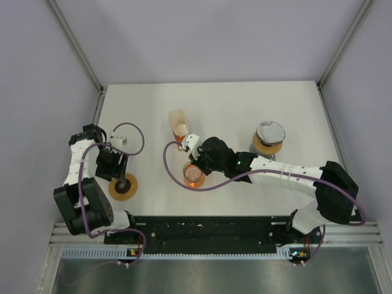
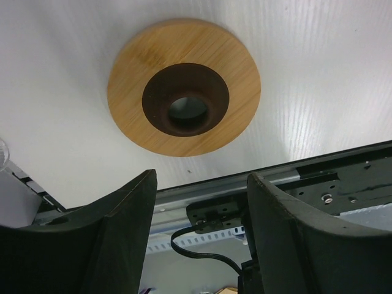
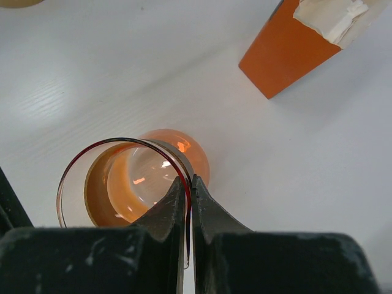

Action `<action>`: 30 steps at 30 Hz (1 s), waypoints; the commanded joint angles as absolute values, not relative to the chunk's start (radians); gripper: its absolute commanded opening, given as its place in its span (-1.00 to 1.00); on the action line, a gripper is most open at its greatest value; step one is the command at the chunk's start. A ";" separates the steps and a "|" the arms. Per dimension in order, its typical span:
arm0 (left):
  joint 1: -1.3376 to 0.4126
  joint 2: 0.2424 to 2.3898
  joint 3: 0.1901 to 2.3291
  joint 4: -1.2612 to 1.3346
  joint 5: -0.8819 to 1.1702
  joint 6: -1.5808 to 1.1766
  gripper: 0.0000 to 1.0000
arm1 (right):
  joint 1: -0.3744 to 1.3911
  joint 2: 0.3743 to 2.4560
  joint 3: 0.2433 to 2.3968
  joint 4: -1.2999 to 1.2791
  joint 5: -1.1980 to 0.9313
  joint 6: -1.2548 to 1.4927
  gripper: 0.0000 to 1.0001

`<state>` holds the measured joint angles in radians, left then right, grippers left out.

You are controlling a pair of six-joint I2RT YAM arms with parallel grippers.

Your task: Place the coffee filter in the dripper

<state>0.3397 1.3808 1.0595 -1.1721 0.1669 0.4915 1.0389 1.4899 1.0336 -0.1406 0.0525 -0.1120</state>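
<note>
- Right gripper (image 3: pixel 190 182) fills the bottom of its wrist view. Its two black fingers are pinched together on the thin glass rim of the dripper (image 3: pixel 122 184), one finger inside the rim and one outside.
- That dripper is see-through orange glass, its mouth turned toward the lens, and it rests on the white surface (image 3: pixel 92 73). Whether it stands upright or leans I cannot tell from here.
- Toward the upper right, well apart from the dripper, stands an orange carton (image 3: pixel 288 52) with torn cream paper at its top.
- Left wrist view: the left gripper (image 2: pixel 202 177) has its fingers spread wide, with nothing between them.
- Beyond that gap a wooden ring (image 2: pixel 125 92) with a dark brown centre and a hole lies flat on the surface. It is just beside the near edge, where a black rail runs.
- Top view: the dripper sits about midway across the surface, nearer the near edge, with the right arm reaching in from the right to hold it. The carton is just behind it.
- The ring lies by the near-left corner, under the left gripper.
- Toward the right edge a pale, shiny dome (image 1: pixel 269 130) sits on a tan disc. It is perhaps glass, but too small to be sure.
</note>
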 commanded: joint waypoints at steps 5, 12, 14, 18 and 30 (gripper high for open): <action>0.345 1.316 0.910 -1.025 0.120 0.603 0.33 | 1.049 1.543 1.042 -0.026 0.117 -0.086 -0.99; 0.344 1.327 0.876 -0.931 0.084 0.571 0.21 | 1.048 1.571 1.045 -0.032 0.118 -0.087 -0.77; 0.342 1.330 0.861 -0.902 0.103 0.568 0.17 | 1.048 1.568 1.046 -0.038 0.114 -0.089 -0.67; 0.331 1.327 0.824 -0.893 0.164 0.598 0.15 | 1.048 1.554 1.054 -0.055 0.101 -0.097 -0.41; 0.327 1.365 0.770 -0.790 0.118 0.609 0.08 | 1.048 1.480 1.075 -0.074 0.068 -0.101 -0.23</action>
